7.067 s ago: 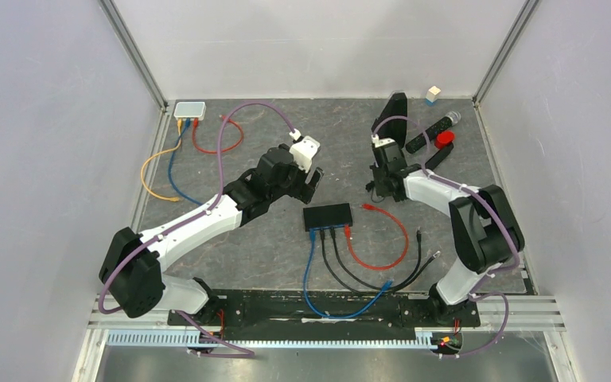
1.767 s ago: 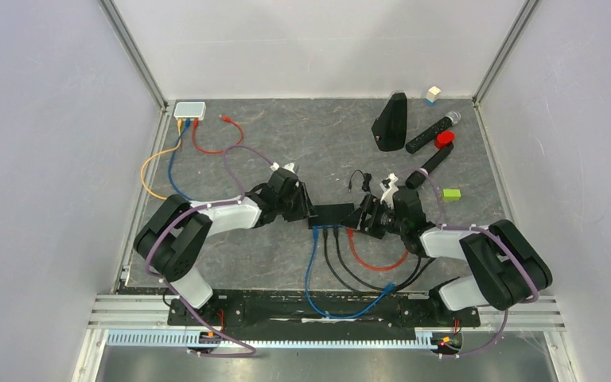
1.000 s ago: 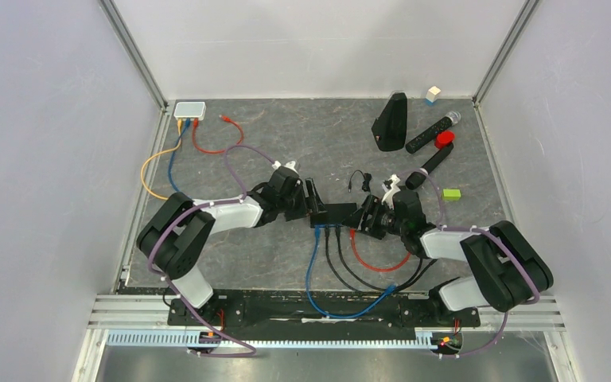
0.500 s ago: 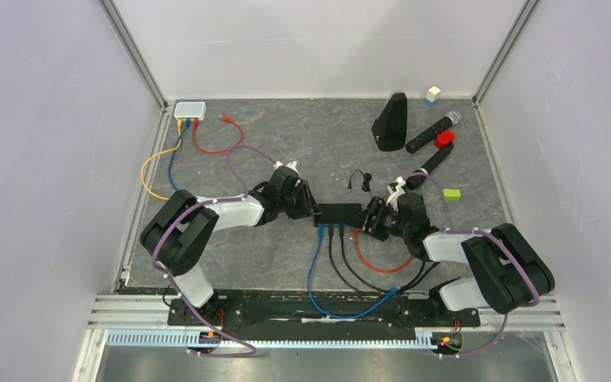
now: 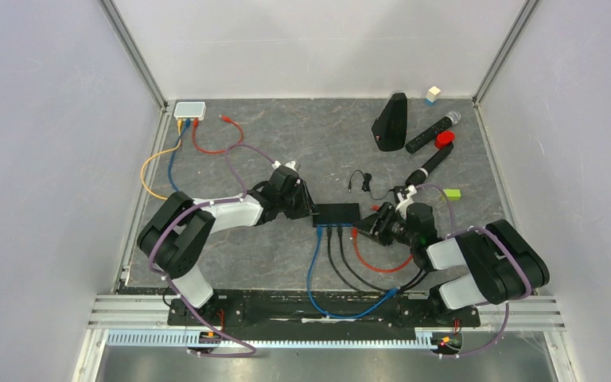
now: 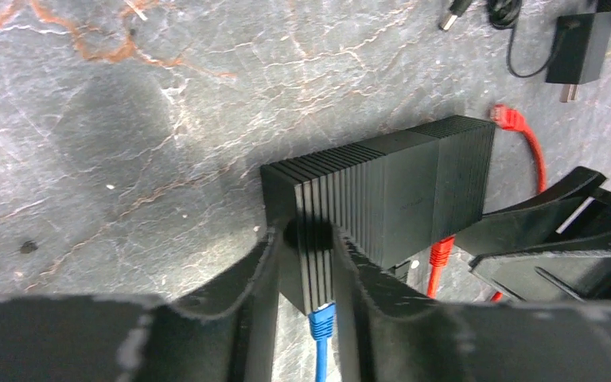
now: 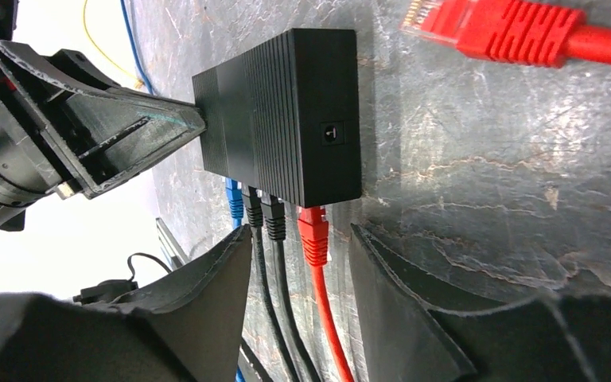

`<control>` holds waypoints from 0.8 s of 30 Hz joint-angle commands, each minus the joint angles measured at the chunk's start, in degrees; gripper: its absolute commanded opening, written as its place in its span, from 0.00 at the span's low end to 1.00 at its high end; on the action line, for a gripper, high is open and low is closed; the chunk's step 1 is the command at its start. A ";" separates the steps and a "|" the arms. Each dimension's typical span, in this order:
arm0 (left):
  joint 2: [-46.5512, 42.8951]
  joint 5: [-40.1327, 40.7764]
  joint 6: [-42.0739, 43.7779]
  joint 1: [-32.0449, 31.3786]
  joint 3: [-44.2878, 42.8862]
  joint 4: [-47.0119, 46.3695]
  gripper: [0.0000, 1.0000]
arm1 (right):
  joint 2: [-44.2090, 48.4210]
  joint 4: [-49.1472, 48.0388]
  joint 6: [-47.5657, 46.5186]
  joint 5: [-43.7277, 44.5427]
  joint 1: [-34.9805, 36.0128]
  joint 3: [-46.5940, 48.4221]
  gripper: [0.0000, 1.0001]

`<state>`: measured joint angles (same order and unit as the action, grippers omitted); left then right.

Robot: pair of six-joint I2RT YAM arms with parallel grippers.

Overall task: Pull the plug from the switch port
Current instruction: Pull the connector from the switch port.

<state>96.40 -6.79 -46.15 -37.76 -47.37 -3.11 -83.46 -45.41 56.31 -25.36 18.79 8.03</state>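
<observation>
The black switch lies flat mid-table, its ports facing the near edge. A blue plug, two black plugs and a red plug sit in those ports. My left gripper is partly open at the switch's left end, one finger on each side of that corner. My right gripper is open at the switch's near right corner. Its fingers straddle the red plug and the black cables without touching them. In the top view the left gripper and right gripper flank the switch.
The red cable's loose end lies to the right of the switch, near a small black adapter. A white box with cables sits far left. A black stand, microphone, red cap and green block lie far right.
My left gripper partly closed at the switch's left end. My right gripper slid toward the near side of the switch, its fingers now around the red plug and much wider.
</observation>
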 commanded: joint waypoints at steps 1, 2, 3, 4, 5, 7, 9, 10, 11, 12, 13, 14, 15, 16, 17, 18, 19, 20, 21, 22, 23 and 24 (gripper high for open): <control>-0.10 0.98 1.46 0.40 2.95 3.38 0.44 | -0.25 7.90 -2.55 2.25 0.20 -0.98 0.54; -0.51 0.98 1.45 0.40 3.35 1.54 0.49 | 0.99 10.71 -4.11 3.26 0.21 -0.23 0.56; -0.86 0.88 1.42 0.40 3.55 1.07 0.53 | 3.03 14.14 -5.81 5.34 0.19 0.97 0.57; -1.03 0.82 1.41 0.45 3.60 0.79 0.57 | 5.25 18.17 -8.04 7.44 0.20 2.01 0.59; -1.05 0.62 1.41 0.41 3.43 0.59 0.59 | 6.97 21.08 -9.54 9.71 0.15 3.21 0.61; -0.63 -0.20 1.50 0.42 3.11 -0.30 0.60 | 10.14 25.72 -13.45 13.01 0.21 5.25 0.64; 0.01 -1.43 1.51 0.39 2.91 -1.91 0.62 | 11.25 27.92 -15.59 14.54 0.21 7.13 0.65; 0.43 -2.13 1.50 0.40 2.79 -2.88 0.63 | 11.00 28.13 -16.10 14.52 0.15 7.96 0.65; 0.90 -2.95 1.50 0.40 2.61 -3.77 0.63 | 10.13 27.76 -16.68 13.86 0.20 8.65 0.65; 1.61 -3.56 1.50 0.40 2.22 -4.35 0.64 | 8.99 26.81 -17.13 12.30 0.18 9.41 0.64; 2.28 -4.13 1.50 0.40 1.84 -4.69 0.64 | 7.16 25.91 -17.62 10.45 0.15 10.22 0.63; 2.66 -4.41 1.50 0.40 1.47 -4.71 0.64 | 5.45 25.56 -17.81 9.53 0.20 11.29 0.60; 2.83 -4.39 1.38 0.40 1.41 -4.77 0.64 | 3.50 24.80 -17.81 8.41 0.20 12.00 0.58; 2.75 -4.53 1.04 0.40 1.78 -5.39 0.64 | 1.63 23.40 -17.89 7.20 0.20 12.61 0.54; 2.60 -4.68 0.74 0.40 2.28 -6.13 0.64 | 0.41 22.73 -18.15 6.19 0.20 13.18 0.53; 2.39 -4.92 0.62 0.39 2.77 -6.64 0.65 | -1.01 22.28 -18.42 5.27 0.24 14.02 0.52; 2.33 -5.27 0.50 0.40 3.18 -6.98 0.65 | -2.10 21.97 -18.36 4.64 0.29 14.71 0.50; 2.30 -5.53 0.53 0.40 3.50 -7.20 0.65 | -2.73 21.75 -18.53 4.25 0.39 15.14 0.50; 2.31 -5.91 0.54 0.40 3.88 -7.65 0.64 | -3.23 21.39 -18.81 4.08 0.61 15.25 0.50; 2.39 -6.25 0.32 0.40 4.39 -8.38 0.64 | -3.79 21.04 -19.35 3.61 0.92 15.49 0.50; 2.66 -6.43 0.02 0.40 4.71 -8.91 0.64 | -4.65 21.05 -19.76 2.82 1.03 15.82 0.50; 2.99 -6.82 -0.35 0.39 4.97 -9.53 0.64 | -5.60 21.28 -20.27 1.77 1.15 16.33 0.50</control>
<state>97.62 -11.44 -46.22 -37.28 -44.45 -11.18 -85.69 -26.06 39.75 -21.02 19.25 23.14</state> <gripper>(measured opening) 0.643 0.497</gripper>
